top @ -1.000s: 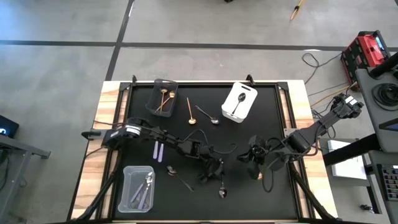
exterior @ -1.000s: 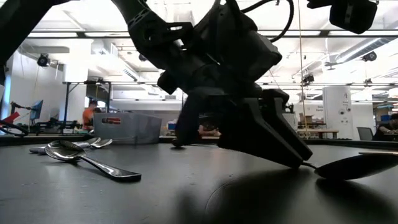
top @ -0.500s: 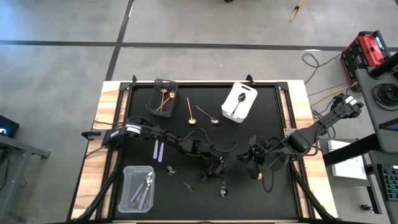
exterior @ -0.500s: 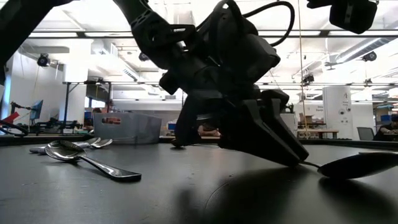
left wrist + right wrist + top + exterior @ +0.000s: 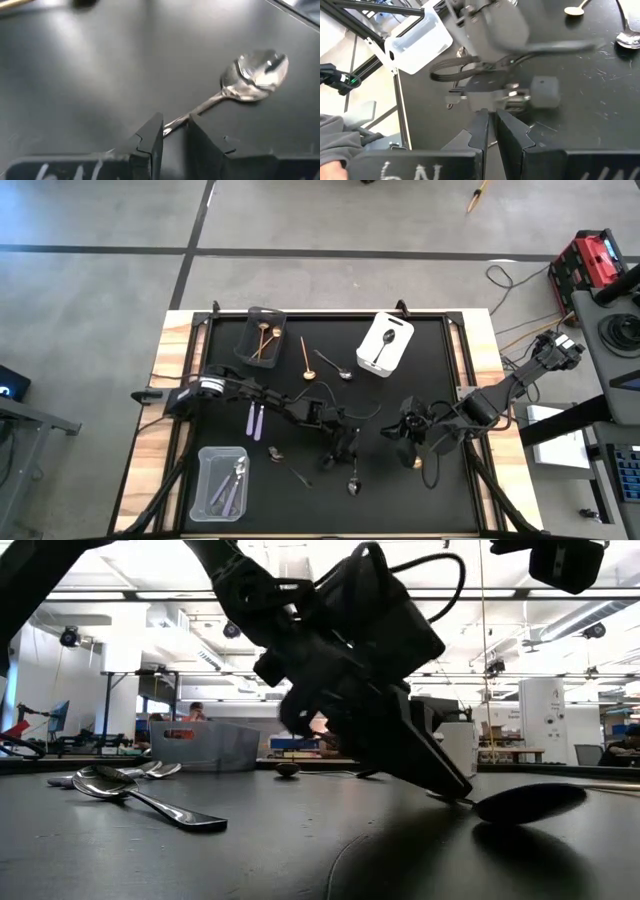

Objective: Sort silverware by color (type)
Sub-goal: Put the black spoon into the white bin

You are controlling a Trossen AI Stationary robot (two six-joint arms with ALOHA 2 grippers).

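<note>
My left gripper (image 5: 347,465) is near the table's front middle, shut on a silver spoon (image 5: 353,485). The spoon's bowl (image 5: 257,75) points away from the fingers. My right gripper (image 5: 404,442) is shut and empty just right of it, above the mat. Loose on the mat lie a gold spoon (image 5: 305,360), a grey spoon (image 5: 333,365), two lilac-handled spoons (image 5: 253,420), a small spoon (image 5: 275,452) and a dark spoon (image 5: 300,476). My left gripper pinches the spoon's handle (image 5: 176,124) between its two fingers, partway along it, near the bowl. The fingers slant down from the table's left and cross the handle. In the low view the bowl (image 5: 530,802) sits at or just above the mat.
A dark bin (image 5: 262,337) with gold spoons stands at the far left. A white bin (image 5: 385,343) with a dark spoon stands at the far right. A clear bin (image 5: 222,480) with silver spoons stands at the near left. Cables loop between the two grippers.
My left gripper has kept its hold on the spoon and shifted slightly toward the table's left and far side while tipping. The spoon's bowl has come along with it across the mat.
</note>
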